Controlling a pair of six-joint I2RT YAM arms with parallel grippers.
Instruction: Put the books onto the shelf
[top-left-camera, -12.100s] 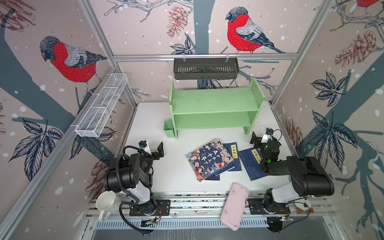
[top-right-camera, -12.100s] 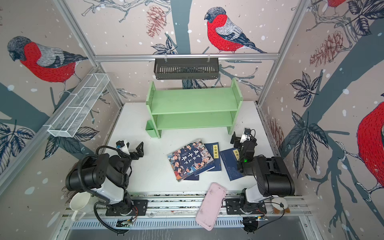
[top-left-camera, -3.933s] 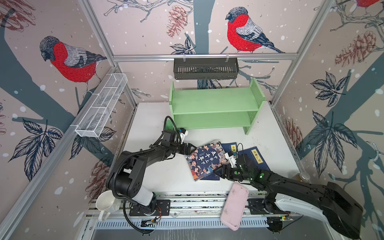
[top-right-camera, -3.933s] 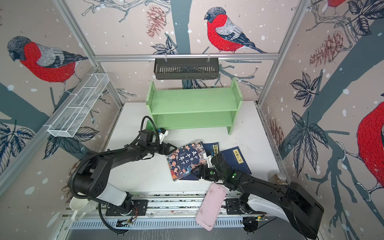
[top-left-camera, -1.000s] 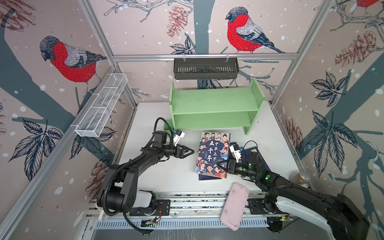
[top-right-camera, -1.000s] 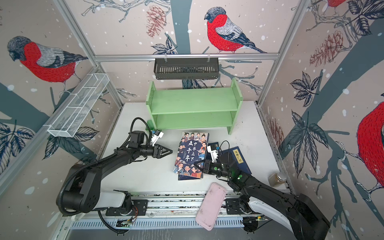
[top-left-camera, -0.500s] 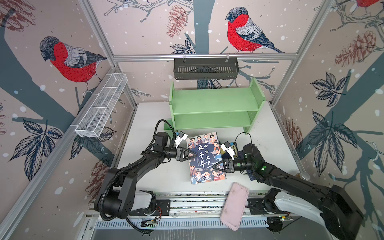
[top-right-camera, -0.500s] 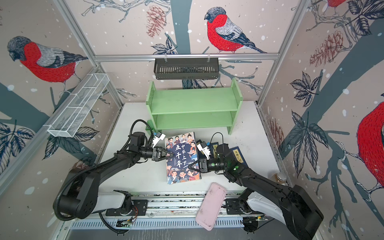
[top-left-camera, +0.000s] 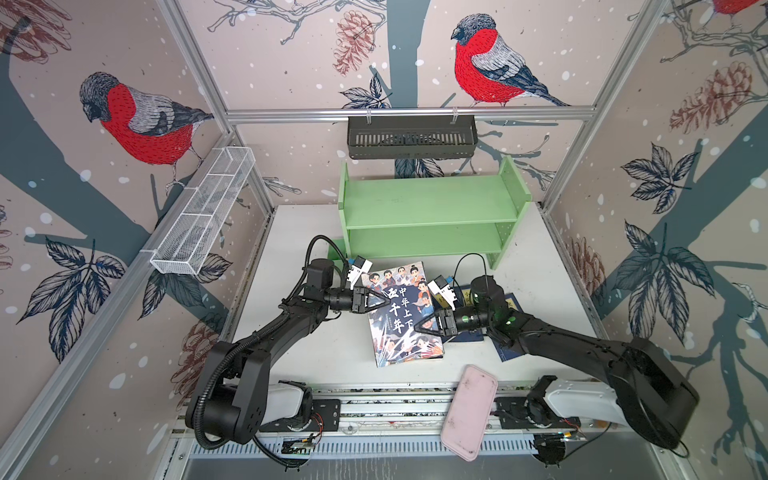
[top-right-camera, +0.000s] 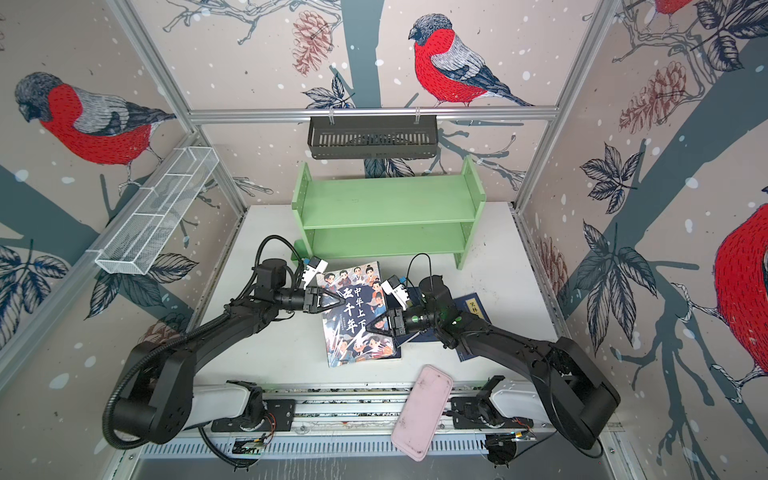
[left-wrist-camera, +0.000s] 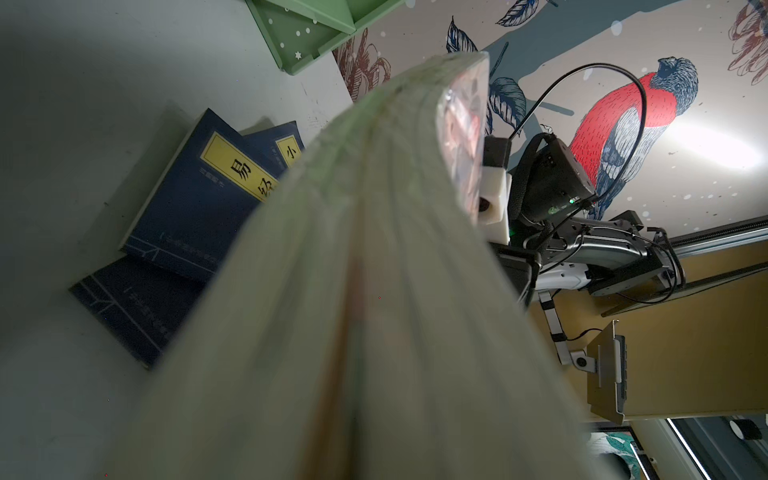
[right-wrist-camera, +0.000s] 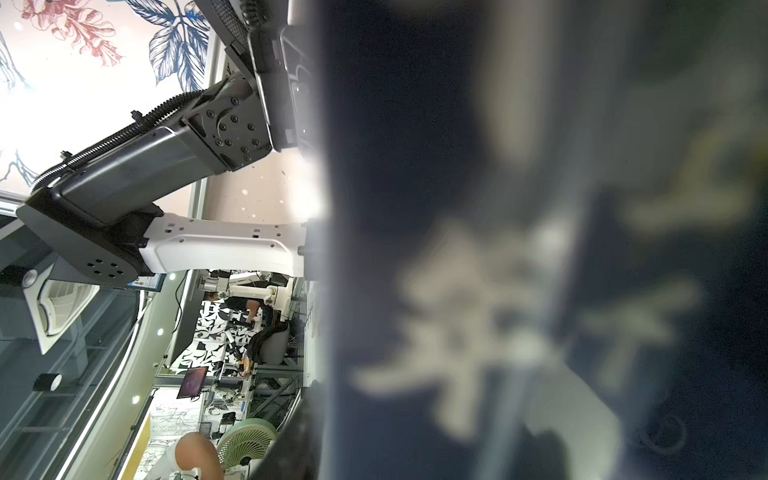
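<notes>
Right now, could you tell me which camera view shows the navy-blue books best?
The left wrist view: the navy-blue books lie in plain sight, a yellow label legible, partly behind the cartoon book. Both top views show only bits beside the right arm. The right wrist view shows none.

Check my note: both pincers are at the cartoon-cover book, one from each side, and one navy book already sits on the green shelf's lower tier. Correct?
No. The green shelf holds no book; both top views show both tiers bare. The navy books lie on the table, partly under the cartoon-cover book. The rest stands.
</notes>
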